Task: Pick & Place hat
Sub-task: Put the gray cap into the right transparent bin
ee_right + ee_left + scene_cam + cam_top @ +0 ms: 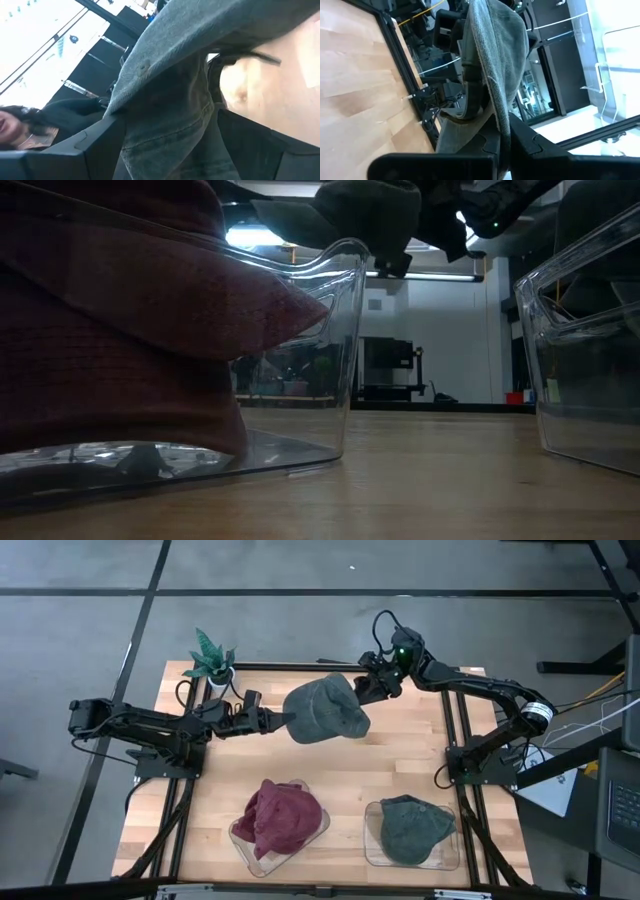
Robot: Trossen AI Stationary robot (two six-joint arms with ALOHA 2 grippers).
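The left gripper (283, 721) is pinching the grey hat (325, 711) at one edge, its fingers (530, 145) closing on the fabric so that almost no gap is showing between them. The right gripper (358, 690) is clamping the opposite edge, cloth bunching between its dark fingers (100, 142) in the right wrist view. Between the two, the hat is hanging in the air above the far middle of the wooden table (400, 760), sagging slightly (in the low view it is showing only as a dark shape (355, 210) at the top).

Nearer the front edge, two clear plastic trays are sitting side by side and apart: the left tray (245, 840) is holding a dark red hat (285, 818), and the right tray (452, 858) is holding a grey-green hat (412, 828). A small potted plant (213, 660) is standing at the table's far left corner, behind the left arm.
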